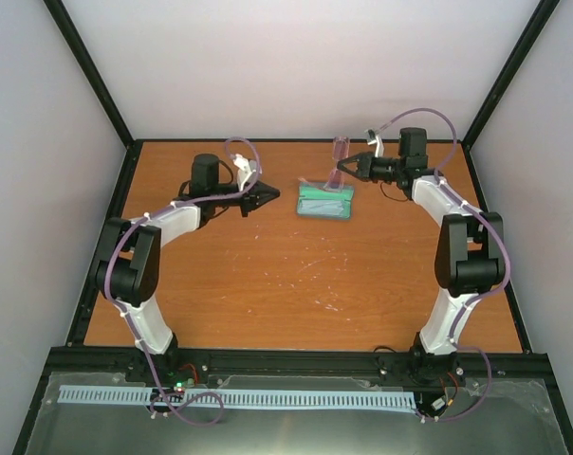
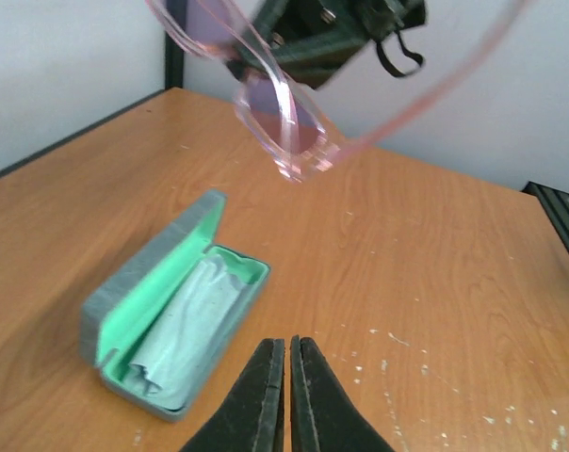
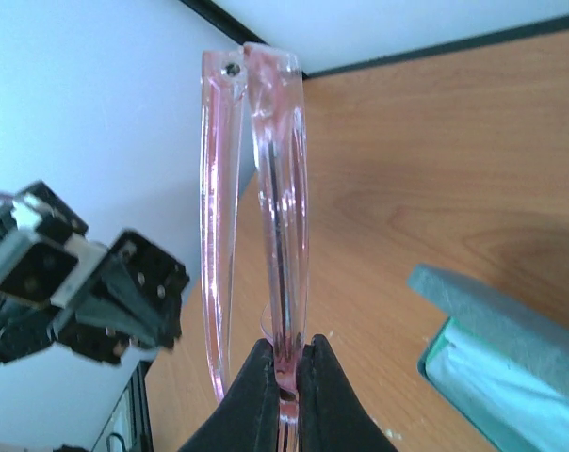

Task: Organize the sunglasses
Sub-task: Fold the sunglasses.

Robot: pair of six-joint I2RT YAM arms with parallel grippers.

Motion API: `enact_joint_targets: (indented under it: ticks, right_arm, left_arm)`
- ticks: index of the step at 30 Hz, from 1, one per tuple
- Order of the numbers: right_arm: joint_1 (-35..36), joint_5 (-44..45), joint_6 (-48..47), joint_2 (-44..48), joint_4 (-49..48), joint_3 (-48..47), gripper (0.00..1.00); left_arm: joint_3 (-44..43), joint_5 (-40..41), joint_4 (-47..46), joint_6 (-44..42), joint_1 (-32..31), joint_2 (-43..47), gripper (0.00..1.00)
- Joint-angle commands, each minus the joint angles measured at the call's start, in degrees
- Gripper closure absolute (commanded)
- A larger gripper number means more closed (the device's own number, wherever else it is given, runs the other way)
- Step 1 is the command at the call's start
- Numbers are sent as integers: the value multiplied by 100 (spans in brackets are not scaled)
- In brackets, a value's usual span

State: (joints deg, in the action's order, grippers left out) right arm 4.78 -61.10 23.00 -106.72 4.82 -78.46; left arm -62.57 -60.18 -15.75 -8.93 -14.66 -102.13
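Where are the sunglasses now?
Top view, back right: the thin translucent pink sunglasses are held aloft in the right claw, just above the open grey-blue oblong case.

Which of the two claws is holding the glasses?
The right gripper, pinching the pink sunglasses; the left gripper is shut, holding nothing.

A robot lab cell: plain white walls [image 1: 305, 66], black frame [image 1: 86, 68], wooden table [image 1: 268, 275].

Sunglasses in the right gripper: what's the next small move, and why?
Probably lower the right gripper toward the open glasses case: it holds the sunglasses in the air close by, the lid is up, and only a cloth lies inside.
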Motion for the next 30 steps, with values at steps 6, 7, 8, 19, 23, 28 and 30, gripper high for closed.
enact_joint_targets:
  ticks: [6,7,8,19,23,28,30]
  right_arm:
    - [143,324,839,-225,-931,-235,97]
    - [153,349,837,-227,-934,-201,97]
    - [167,353,844,-217,-960,-164,97]
    - [621,226,661,-201,-861,92,97]
    - [737,130,586,-96,-821,239,97]
    - [862,108,335,177,-501,398,97]
    - [874,69,284,280,-434,464,97]
  left_arm:
    - [50,-548,55,-80,-703,319,92]
    - [9,-634,-29,47,-746,298,92]
    - [-34,-705,-112,159,-799,274,92]
    - [-689,-850,-429,497,-993,-315,90]
    - [-967,-773,-460,513,-988,-573,90]
    - [-1269,-697,-472,507,-995,-901,90]
    - [-1400,-696,-521,569,-995,-1054,90]
